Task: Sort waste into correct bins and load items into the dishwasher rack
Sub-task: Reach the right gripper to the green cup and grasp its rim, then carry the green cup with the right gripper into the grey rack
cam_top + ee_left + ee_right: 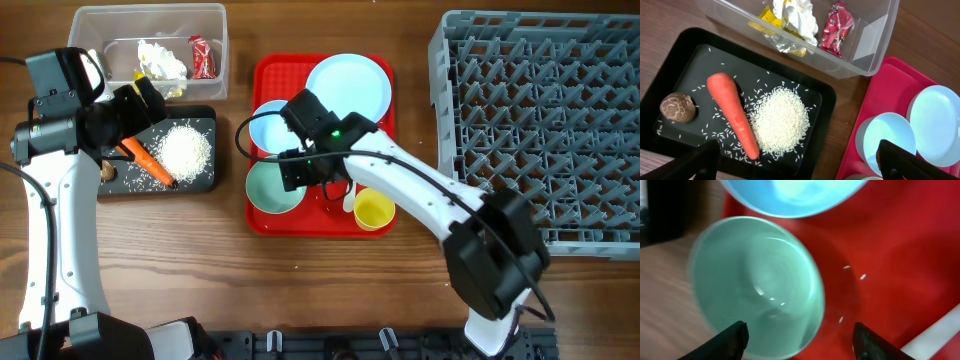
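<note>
Wooden desk carries a flat red plastic tray mid-frame. Over the rim of its pale green round bowl the right jaws stand open, ready to pinch it; the left jaws hang wide open, empty, upper left.

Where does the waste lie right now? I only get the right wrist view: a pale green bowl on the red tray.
Observer: The tissue, yellow wrapper and red wrapper lie in the clear tub.
Operator: And the food scraps?
Observer: The carrot, rice and a brown lump lie in the black tray.
</note>
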`<state>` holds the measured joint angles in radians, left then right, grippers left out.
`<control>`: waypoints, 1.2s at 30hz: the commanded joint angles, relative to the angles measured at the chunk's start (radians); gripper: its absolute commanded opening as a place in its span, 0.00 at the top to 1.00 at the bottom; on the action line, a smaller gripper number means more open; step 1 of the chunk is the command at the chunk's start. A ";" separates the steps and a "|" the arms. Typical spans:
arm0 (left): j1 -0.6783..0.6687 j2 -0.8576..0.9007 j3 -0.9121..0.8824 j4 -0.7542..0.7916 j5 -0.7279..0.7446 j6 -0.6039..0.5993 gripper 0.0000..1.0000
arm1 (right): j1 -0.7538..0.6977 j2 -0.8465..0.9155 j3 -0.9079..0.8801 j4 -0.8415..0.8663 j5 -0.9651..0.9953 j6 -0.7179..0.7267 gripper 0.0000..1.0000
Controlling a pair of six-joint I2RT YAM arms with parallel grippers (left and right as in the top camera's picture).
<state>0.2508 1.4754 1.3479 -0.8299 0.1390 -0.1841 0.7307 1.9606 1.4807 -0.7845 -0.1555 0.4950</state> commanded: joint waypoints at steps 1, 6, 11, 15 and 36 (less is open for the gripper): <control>0.006 0.004 0.009 0.001 -0.002 0.013 0.00 | 0.003 0.068 -0.002 0.002 0.037 0.039 0.35; 0.006 0.004 0.009 0.001 -0.002 0.013 0.00 | 0.003 0.095 -0.002 0.006 0.037 0.039 0.61; 0.006 0.004 0.009 0.001 -0.002 0.013 0.00 | 0.003 0.095 -0.002 0.018 0.046 0.039 0.92; 0.006 0.004 0.009 0.001 -0.002 0.013 0.00 | 0.002 0.095 -0.002 0.015 0.056 0.040 0.96; 0.006 0.004 0.009 0.000 -0.002 0.013 0.00 | -0.005 -0.350 0.044 -0.103 0.554 -0.134 0.96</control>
<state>0.2508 1.4754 1.3479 -0.8299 0.1387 -0.1841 0.7303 1.7153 1.4998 -0.8864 0.1104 0.4362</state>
